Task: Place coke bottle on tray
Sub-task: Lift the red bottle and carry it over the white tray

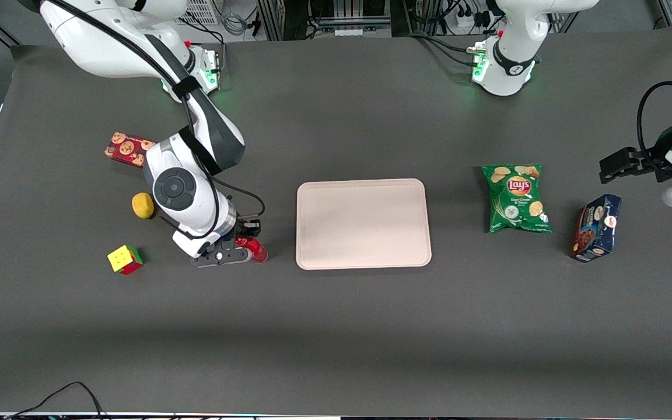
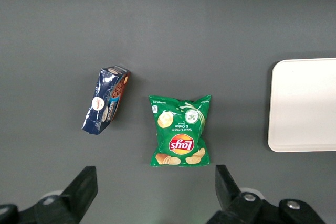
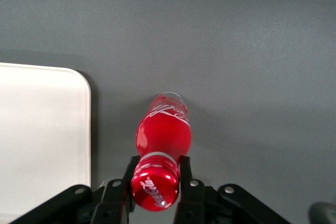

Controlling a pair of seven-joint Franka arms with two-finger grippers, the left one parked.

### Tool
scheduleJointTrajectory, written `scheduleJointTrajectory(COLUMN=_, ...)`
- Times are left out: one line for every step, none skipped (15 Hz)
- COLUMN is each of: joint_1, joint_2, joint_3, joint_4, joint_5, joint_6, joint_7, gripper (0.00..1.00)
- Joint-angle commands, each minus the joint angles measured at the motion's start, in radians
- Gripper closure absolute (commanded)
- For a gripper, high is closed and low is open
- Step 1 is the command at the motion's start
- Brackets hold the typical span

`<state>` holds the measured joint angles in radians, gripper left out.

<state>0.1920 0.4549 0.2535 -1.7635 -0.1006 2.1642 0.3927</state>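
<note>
My right gripper (image 1: 241, 249) is shut on the coke bottle (image 1: 253, 249), a small red bottle with a red cap and white lettering. In the right wrist view both fingers (image 3: 184, 174) press the bottle's neck just under the cap, and the bottle (image 3: 164, 132) hangs down from the gripper (image 3: 156, 174) over the dark table. The tray (image 1: 363, 224), large, flat and pale beige-pink, lies beside the bottle toward the parked arm's end; its rounded corner shows in the right wrist view (image 3: 42, 129). I cannot tell whether the bottle's base touches the table.
A yellow fruit (image 1: 143, 205), a colourful cube (image 1: 125, 259) and a red cookie box (image 1: 128, 149) lie toward the working arm's end. A green Lay's chip bag (image 1: 516, 198) and a dark blue box (image 1: 597, 227) lie toward the parked arm's end.
</note>
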Motion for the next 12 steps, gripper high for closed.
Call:
scheduleJointTrajectory(joint_1=0.003, joint_2=-0.036, joint_3=0.003, joint_4=-0.002, joint_5=-0.031, joint_6=0.003, joint_7=0.034, gripper=1.0)
scheduleJointTrajectory(joint_1=0.003, joint_2=-0.056, joint_3=0.003, joint_4=-0.002, joint_5=-0.031, joint_6=-0.007, joint_7=0.035, gripper=1.0)
scheduleJointTrajectory(joint_1=0.003, joint_2=-0.077, joint_3=0.003, joint_4=0.004, joint_5=-0.031, joint_6=-0.041, joint_7=0.037, gripper=1.0)
scheduleJointTrajectory(joint_1=0.001, joint_2=-0.103, joint_3=0.004, joint_4=0.007, joint_5=-0.03, joint_6=-0.07, joint_7=0.037, gripper=1.0)
scheduleJointTrajectory(joint_1=-0.002, joint_2=-0.129, joint_3=0.007, joint_4=0.01, joint_5=-0.025, joint_6=-0.093, joint_7=0.038, gripper=1.0)
scheduleJointTrajectory(joint_1=-0.002, joint_2=-0.156, joint_3=0.009, joint_4=0.018, joint_5=-0.021, joint_6=-0.115, joint_7=0.038, gripper=1.0)
scheduleJointTrajectory(joint_1=0.0, joint_2=-0.173, joint_3=0.009, joint_4=0.038, joint_5=-0.019, joint_6=-0.153, joint_7=0.037, gripper=1.0)
scheduleJointTrajectory(joint_1=0.0, joint_2=-0.186, joint_3=0.01, joint_4=0.067, joint_5=-0.018, joint_6=-0.206, joint_7=0.035, gripper=1.0)
scheduleJointTrajectory(joint_1=-0.002, joint_2=-0.193, joint_3=0.022, joint_4=0.108, joint_5=-0.011, joint_6=-0.261, joint_7=0.035, gripper=1.0)
scheduleJointTrajectory(joint_1=-0.003, joint_2=-0.194, joint_3=0.039, joint_4=0.154, joint_5=-0.007, joint_6=-0.317, joint_7=0.037, gripper=1.0)
scheduleJointTrajectory(joint_1=-0.002, joint_2=-0.193, joint_3=0.047, joint_4=0.201, joint_5=0.004, joint_6=-0.366, joint_7=0.038, gripper=1.0)
scheduleJointTrajectory(joint_1=0.001, joint_2=-0.191, joint_3=0.055, joint_4=0.241, joint_5=0.022, joint_6=-0.401, joint_7=0.047, gripper=1.0)
